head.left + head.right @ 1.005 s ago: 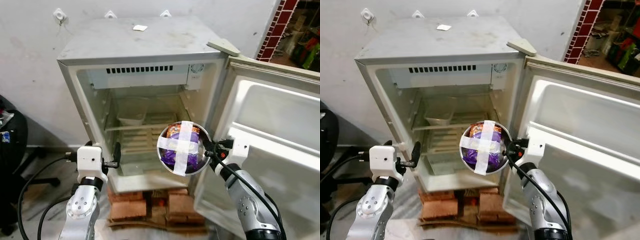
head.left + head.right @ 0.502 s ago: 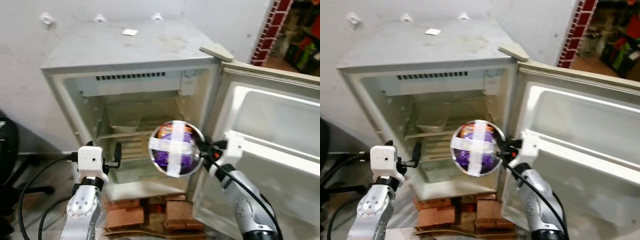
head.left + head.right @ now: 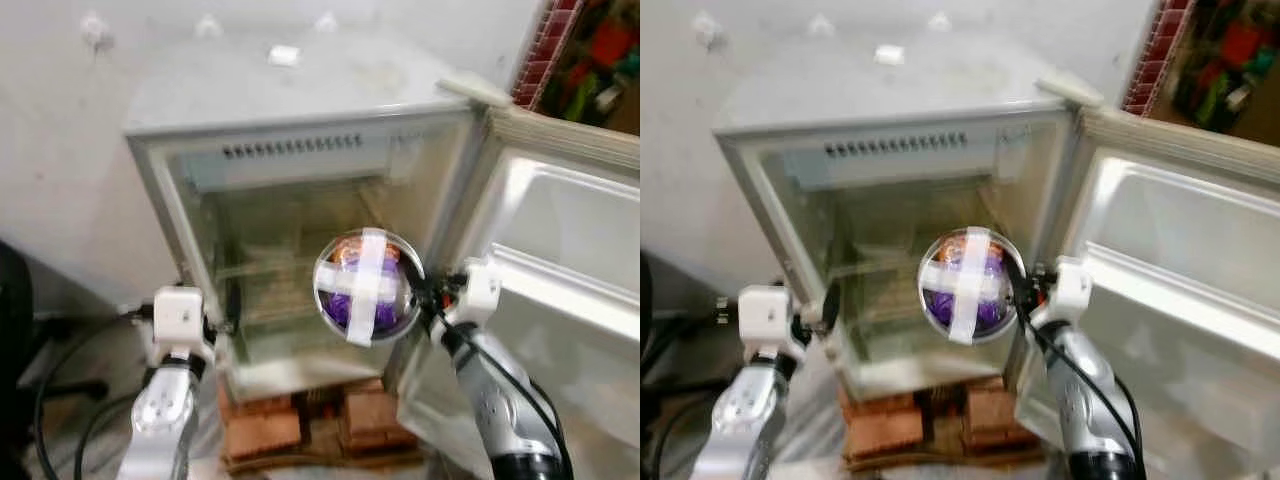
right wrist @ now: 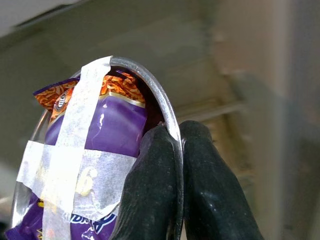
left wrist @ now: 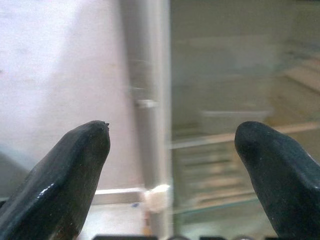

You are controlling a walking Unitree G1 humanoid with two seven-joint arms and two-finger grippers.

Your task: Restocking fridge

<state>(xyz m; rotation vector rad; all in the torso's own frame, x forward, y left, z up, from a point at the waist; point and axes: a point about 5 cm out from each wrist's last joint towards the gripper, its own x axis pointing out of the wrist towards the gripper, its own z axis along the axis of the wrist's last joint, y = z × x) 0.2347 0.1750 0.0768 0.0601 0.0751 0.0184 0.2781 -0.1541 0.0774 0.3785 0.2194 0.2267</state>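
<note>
One steel bowl (image 3: 368, 286) is in play, pinched by its rim between the closed fingers (image 4: 150, 200) of the right gripper (image 3: 420, 292); one finger sits inside the rim and one outside, so the bowl hangs edge-on from the gripper with its mouth turned toward the head camera; it is held in front of the open fridge (image 3: 300, 150), not yet past the front edge as far as I can judge. Two strips of white tape (image 4: 75, 155) cross over the mouth, probably so that the one purple and orange snack packet (image 4: 117, 125) inside stays put while the bowl is carried tilted. The left gripper (image 5: 172, 165) holds nothing; its two fingers stand wide apart and face the fridge's left wall and the shelves beyond it, likely kept clear of the carrying arm. One door (image 3: 560, 260) stands swung open on the right gripper's outer side, leaving the cavity free to reach. Ahead of the bowl, one shelf (image 3: 270, 270) can be made out through the blur; anything resting on it is too smeared to name. The fridge stands raised on bricks (image 3: 300, 430); their count is unclear.
</note>
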